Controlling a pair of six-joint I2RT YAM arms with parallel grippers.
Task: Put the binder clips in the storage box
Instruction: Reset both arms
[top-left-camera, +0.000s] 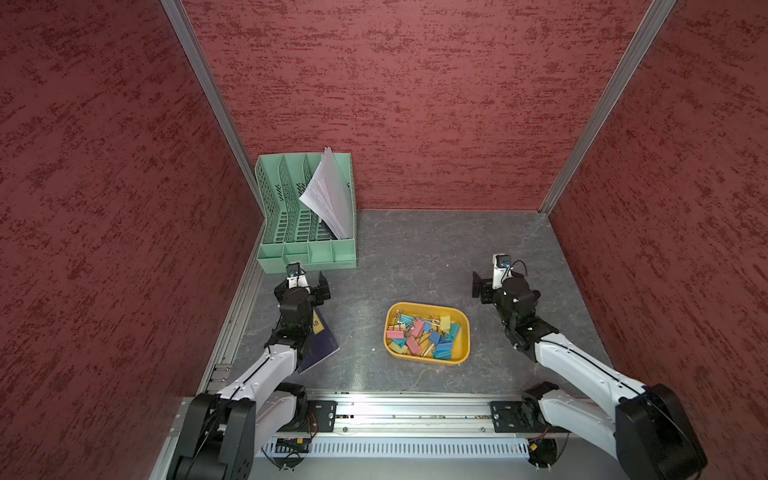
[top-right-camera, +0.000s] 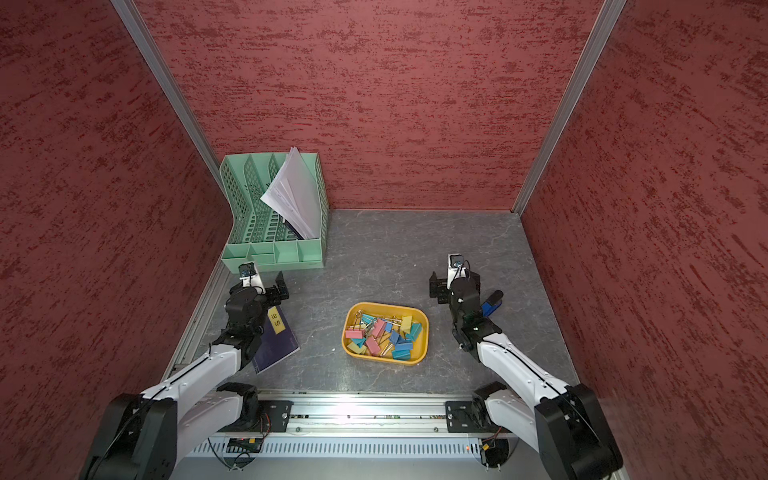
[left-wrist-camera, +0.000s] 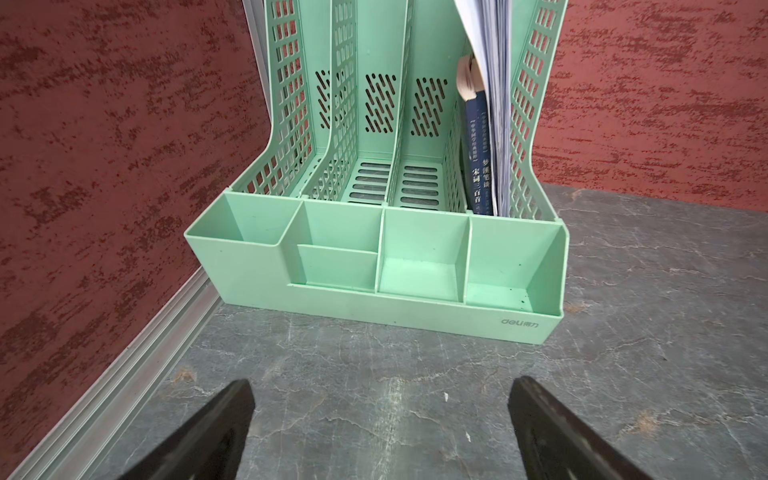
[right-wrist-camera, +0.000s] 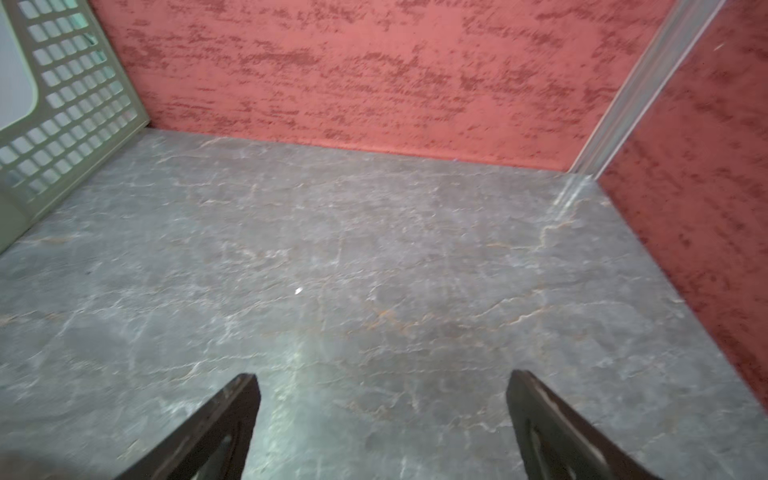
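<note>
Yellow-orange storage box (top-left-camera: 459, 350) sits mid-tabletop (top-left-camera: 415, 249), slightly toward 6 o'clock; binder clips (top-left-camera: 420, 336) in pink, blue, teal and yellow lie piled inside it, seen in both top views; left hand (left-wrist-camera: 380, 388) at the box's 9 o'clock, well apart, fingers spread wide, gripping nothing, facing the mint green file organizer (left-wrist-camera: 415, 307) in the 11 o'clock corner; papers (top-left-camera: 328, 187) lean in the organizer's 3 o'clock-side slot; right hand (right-wrist-camera: 382, 378) at the box's 2 o'clock, spread wide, empty, over bare tabletop; dark blue book (top-left-camera: 322, 345) lies flat, partly under the left arm; stapler (top-right-camera: 492, 303) in a top view just beside the right arm
</note>
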